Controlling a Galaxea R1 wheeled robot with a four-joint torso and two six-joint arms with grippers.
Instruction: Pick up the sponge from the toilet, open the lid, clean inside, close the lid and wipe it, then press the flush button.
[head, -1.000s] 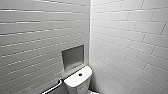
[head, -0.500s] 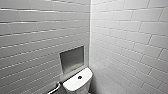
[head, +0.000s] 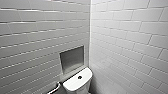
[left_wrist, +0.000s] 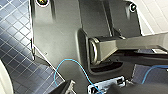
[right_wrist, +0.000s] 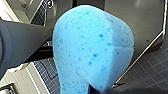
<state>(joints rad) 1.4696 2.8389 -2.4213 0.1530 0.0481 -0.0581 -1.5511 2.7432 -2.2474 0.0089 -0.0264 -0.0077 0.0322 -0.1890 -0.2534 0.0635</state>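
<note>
The toilet (head: 75, 85) stands low in the head view, in the corner of two tiled walls, and I see its white tank top. The flush button (head: 79, 77) is a small dark dot in the middle of that top. In the right wrist view the bright blue sponge (right_wrist: 92, 50) looms large, and my right gripper (right_wrist: 100, 88) is shut on its narrow pinched end. The sponge hangs in the air over the dark tiled floor (right_wrist: 150, 72), well away from the toilet. My left gripper is open and holds nothing.
A grey recessed niche (head: 72, 59) sits in the left wall just above the tank. A metal rail (head: 55, 88) runs along that wall beside the toilet. White tiled walls meet in the corner behind the tank. The left wrist view shows dark small-tiled floor (left_wrist: 15, 37) beside the robot's body.
The head camera has shifted a little, so the tank sits slightly lower in the picture than a second ago. The sponge stays in my right gripper.
</note>
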